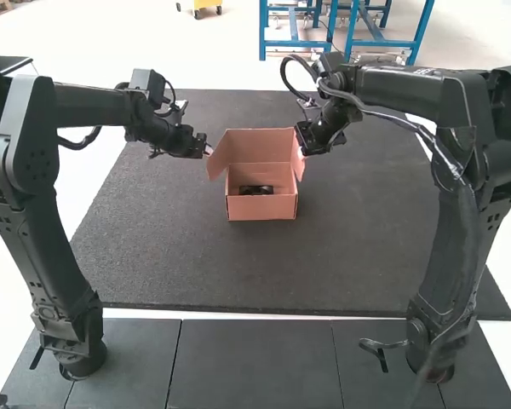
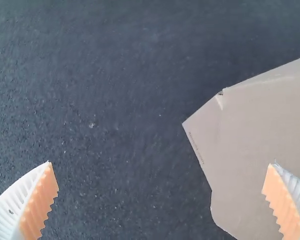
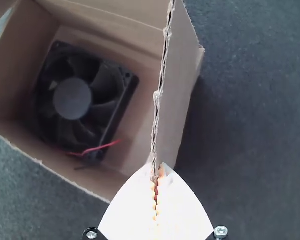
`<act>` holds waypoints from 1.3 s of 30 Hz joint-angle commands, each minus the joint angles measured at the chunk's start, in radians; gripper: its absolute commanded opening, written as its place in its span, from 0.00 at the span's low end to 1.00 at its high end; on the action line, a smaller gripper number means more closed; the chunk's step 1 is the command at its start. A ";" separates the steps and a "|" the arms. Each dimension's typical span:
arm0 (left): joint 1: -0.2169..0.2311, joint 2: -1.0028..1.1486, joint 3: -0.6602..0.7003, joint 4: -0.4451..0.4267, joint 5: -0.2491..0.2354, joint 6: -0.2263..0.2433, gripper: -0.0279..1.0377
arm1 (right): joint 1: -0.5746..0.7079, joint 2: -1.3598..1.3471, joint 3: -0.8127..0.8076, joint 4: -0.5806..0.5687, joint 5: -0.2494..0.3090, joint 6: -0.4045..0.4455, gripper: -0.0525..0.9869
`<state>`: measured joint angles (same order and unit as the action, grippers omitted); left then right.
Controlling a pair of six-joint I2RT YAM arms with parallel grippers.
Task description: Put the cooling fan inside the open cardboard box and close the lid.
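The brown cardboard box [image 1: 261,200] stands open in the middle of the dark mat. The black cooling fan [image 1: 257,188] lies flat on its floor, and its red wire shows beside the fan [image 3: 82,102] in the right wrist view. My right gripper [image 1: 311,141] is at the box's right side, shut on the edge of the upright right flap [image 3: 177,90]; the gripper [image 3: 156,192] pinches it between its pads. My left gripper [image 1: 200,146] is open just beside the left flap [image 2: 255,150], which lies beyond one finger's tip [image 2: 280,200]; the other finger [image 2: 37,200] is over bare mat.
The dark mat [image 1: 153,239] covers most of the table, with free room in front of and on both sides of the box. Black panels [image 1: 255,366] line the near edge by the arm bases.
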<state>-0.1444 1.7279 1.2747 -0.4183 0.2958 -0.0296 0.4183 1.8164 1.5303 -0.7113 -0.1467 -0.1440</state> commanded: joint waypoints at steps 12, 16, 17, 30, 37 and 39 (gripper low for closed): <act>-0.063 -0.002 0.074 -0.007 0.063 0.020 0.93 | -0.009 0.004 0.060 -0.001 -0.056 0.000 0.04; -0.075 -0.002 0.074 -0.010 0.063 0.020 0.93 | -0.009 0.003 0.071 -0.002 -0.071 0.001 0.04; -0.075 -0.002 0.074 -0.010 0.062 0.020 0.93 | -0.009 0.004 0.073 -0.004 -0.073 0.001 0.04; -0.075 -0.008 0.083 -0.020 0.063 0.020 0.93 | -0.004 0.004 0.108 -0.005 -0.083 0.023 0.04; -0.075 -0.011 0.086 -0.028 0.063 0.019 0.93 | -0.004 0.004 0.100 -0.011 -0.088 0.024 0.04; -0.075 -0.011 0.086 -0.033 0.063 0.020 0.93 | -0.003 0.004 0.094 -0.019 -0.094 0.024 0.04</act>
<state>-0.2096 1.7279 1.3197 -0.4484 0.3408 -0.0223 0.4175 1.8172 1.6089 -0.7269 -0.2073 -0.1261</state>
